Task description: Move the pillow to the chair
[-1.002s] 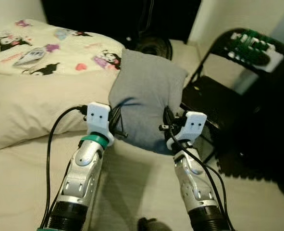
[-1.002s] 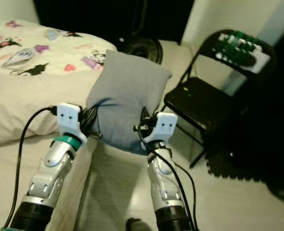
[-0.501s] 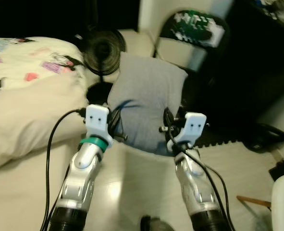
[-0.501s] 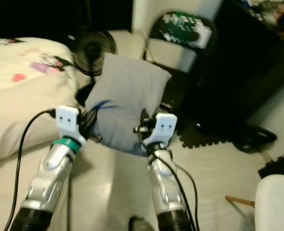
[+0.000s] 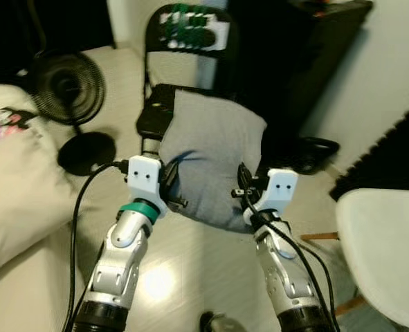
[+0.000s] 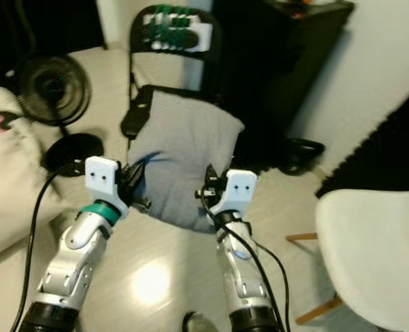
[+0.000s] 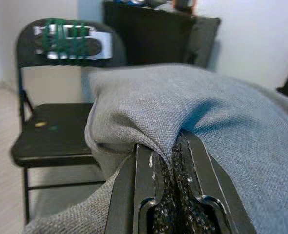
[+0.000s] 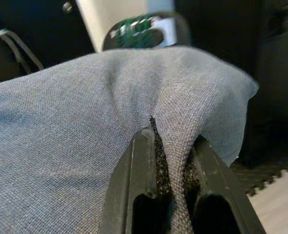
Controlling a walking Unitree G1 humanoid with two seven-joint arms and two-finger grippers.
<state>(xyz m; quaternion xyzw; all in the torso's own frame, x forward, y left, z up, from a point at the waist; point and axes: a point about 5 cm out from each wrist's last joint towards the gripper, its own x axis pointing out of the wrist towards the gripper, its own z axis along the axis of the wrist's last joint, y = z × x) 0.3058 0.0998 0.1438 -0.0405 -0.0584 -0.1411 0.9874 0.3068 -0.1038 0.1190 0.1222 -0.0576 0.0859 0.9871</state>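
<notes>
Before the chair (image 5: 164, 111), both grippers' jaws pinch folds of the grey pillow (image 5: 211, 159) between them.

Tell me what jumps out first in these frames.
The grey pillow is held up in mid-air between both arms, the left gripper and the right gripper each pinching a fold of its fabric. Straight ahead behind it stands a black folding chair with a green and white object on its backrest. A black floor fan sits to the left beside the bed, and a white chair to the right.
</notes>
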